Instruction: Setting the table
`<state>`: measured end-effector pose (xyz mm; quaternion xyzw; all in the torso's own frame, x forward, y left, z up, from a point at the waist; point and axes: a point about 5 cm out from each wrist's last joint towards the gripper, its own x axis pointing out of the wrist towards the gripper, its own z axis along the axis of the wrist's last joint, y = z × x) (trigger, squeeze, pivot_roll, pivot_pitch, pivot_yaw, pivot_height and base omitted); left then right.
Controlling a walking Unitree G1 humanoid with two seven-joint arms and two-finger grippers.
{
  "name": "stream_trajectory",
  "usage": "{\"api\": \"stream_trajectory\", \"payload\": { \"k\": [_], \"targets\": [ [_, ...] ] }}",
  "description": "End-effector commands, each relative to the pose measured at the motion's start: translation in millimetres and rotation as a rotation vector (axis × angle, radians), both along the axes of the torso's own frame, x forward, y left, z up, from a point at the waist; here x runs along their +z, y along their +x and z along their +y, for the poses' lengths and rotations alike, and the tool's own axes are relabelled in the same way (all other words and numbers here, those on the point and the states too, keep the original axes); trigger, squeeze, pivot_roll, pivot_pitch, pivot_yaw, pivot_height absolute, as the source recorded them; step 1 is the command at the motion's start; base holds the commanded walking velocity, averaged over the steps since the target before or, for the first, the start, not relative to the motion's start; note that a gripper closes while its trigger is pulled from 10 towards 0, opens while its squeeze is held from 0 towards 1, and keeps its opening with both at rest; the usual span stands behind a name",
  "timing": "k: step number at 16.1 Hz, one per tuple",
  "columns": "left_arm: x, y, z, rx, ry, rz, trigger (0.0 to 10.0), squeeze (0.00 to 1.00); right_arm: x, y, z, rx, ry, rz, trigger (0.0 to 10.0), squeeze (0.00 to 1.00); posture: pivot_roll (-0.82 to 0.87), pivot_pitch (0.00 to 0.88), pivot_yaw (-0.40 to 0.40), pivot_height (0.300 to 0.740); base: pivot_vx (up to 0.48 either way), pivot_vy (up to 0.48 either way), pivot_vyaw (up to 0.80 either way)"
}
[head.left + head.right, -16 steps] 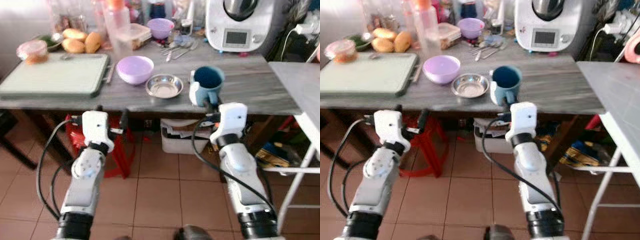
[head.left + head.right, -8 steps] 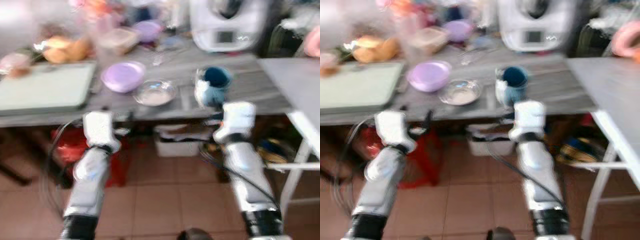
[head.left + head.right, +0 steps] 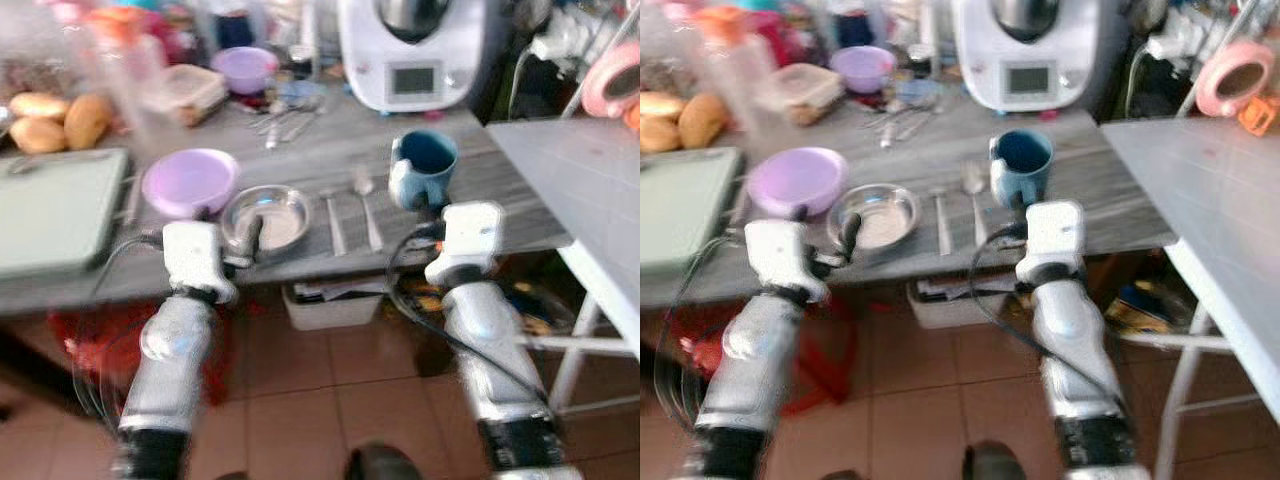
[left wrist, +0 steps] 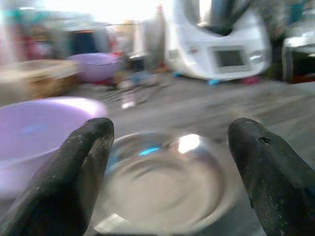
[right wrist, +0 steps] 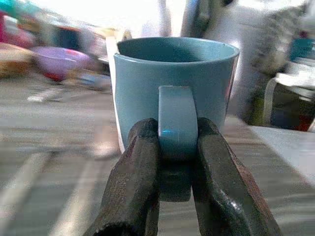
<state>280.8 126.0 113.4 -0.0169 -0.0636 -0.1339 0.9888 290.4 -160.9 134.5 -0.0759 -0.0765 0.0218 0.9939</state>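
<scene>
Between the two black fingers of the right end effector (image 5: 170, 162) sits the handle of a blue mug (image 5: 172, 93), the fingers (image 5: 135, 177) closed tight on either side of it. From the head views the mug (image 3: 423, 168) is held upright above the grey counter (image 3: 480, 190), just beyond the right wrist and close to the counter's front edge.

Beside the mug, toward the left end effector, a spoon (image 3: 364, 200) and another piece of cutlery (image 3: 334, 220) lie flat on the counter.

Straight ahead of the left end effector (image 4: 170, 162), a shallow steel bowl (image 4: 162, 187) rests on the counter; the fingers (image 4: 78, 167) are spread wide on either side of it and hold nothing. Just past that bowl and further to the left lies a lilac bowl (image 3: 190, 182), with a pale green board (image 3: 50, 210) further left again.

Well beyond both end effectors, at the back of the counter, stand a white kitchen machine (image 3: 410, 50), a smaller purple bowl (image 3: 245, 68), loose cutlery (image 3: 285, 115) and mangoes. The head views are blurred.
</scene>
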Motion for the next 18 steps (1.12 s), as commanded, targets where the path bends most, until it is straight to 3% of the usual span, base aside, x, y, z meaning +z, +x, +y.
{"api": "stream_trajectory", "payload": {
  "k": [1,7,10,12,15,18],
  "targets": [
    [7,2.7,14.4,0.056,0.022,-0.030,10.0,0.00,12,2.6,11.3,0.042,0.015,-0.053,10.0,0.00,-0.01,0.000,0.016,0.719,0.281,0.000,0.80],
    [9,2.7,18.7,0.081,0.030,-0.043,10.0,0.00,13,2.6,12.7,0.059,0.015,-0.059,10.0,0.00,-0.01,0.000,0.015,0.719,0.000,0.000,0.80],
    [11,0.6,23.8,0.119,0.035,-0.051,10.0,0.00,19,7.2,6.0,0.082,0.012,-0.079,10.0,0.00,-0.01,0.000,0.016,0.719,0.000,0.000,0.00],
    [7,-10.3,31.9,0.117,0.048,-0.031,10.0,0.00,25,15.4,-4.4,0.080,-0.066,-0.098,10.0,0.00,0.00,0.000,0.020,0.719,0.000,0.000,0.00],
    [-6,-29.2,44.4,0.110,0.088,0.027,10.0,0.00,22,31.5,-19.3,0.064,-0.029,-0.036,10.0,0.00,0.02,0.000,0.021,0.719,0.000,0.000,0.00],
    [-3,-30.9,43.3,0.112,0.086,0.023,10.0,0.00,21,43.7,-14.0,0.129,-0.020,-0.013,10.0,0.00,0.03,0.022,0.026,0.719,0.000,0.000,0.00]
  ]
}}
